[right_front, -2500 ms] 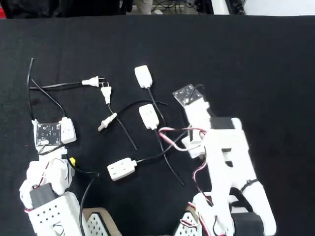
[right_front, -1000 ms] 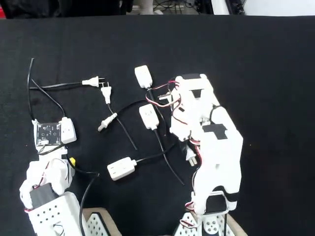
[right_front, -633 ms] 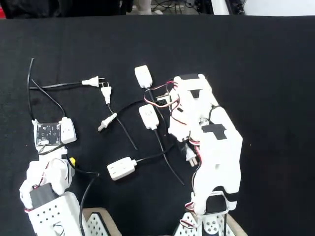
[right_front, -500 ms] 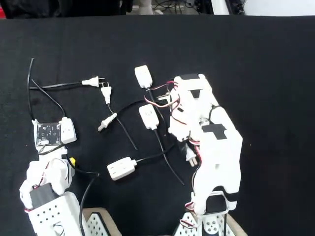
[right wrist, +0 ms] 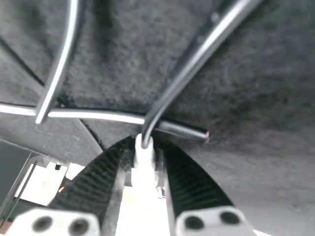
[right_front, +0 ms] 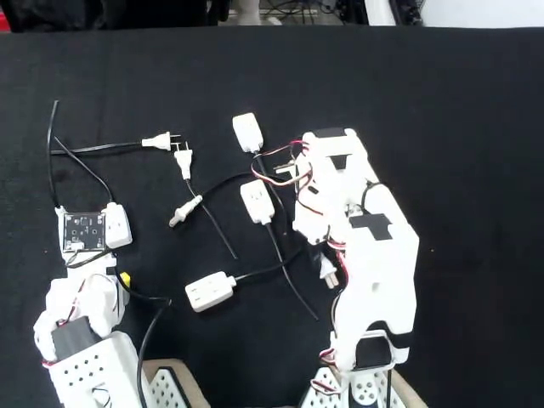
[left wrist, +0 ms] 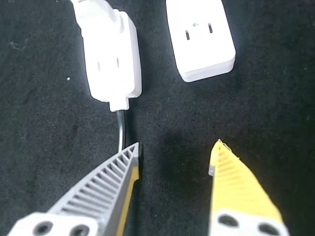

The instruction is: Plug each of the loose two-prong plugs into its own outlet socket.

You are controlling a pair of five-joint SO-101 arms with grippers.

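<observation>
table black-covered | lying on it, left of centre: far plug, second plug just beside it, near plug | centre: far socket, middle socket, near socket | black cords trailing between

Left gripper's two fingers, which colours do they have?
Left gripper: one finger mostly grey, the other yellow; best in the left wrist view.

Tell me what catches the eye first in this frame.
The right gripper is clamped on a white plug, its black cord trailing over the dark cloth. The left gripper hangs open just short of a corded white socket and a second socket lying side by side.
</observation>
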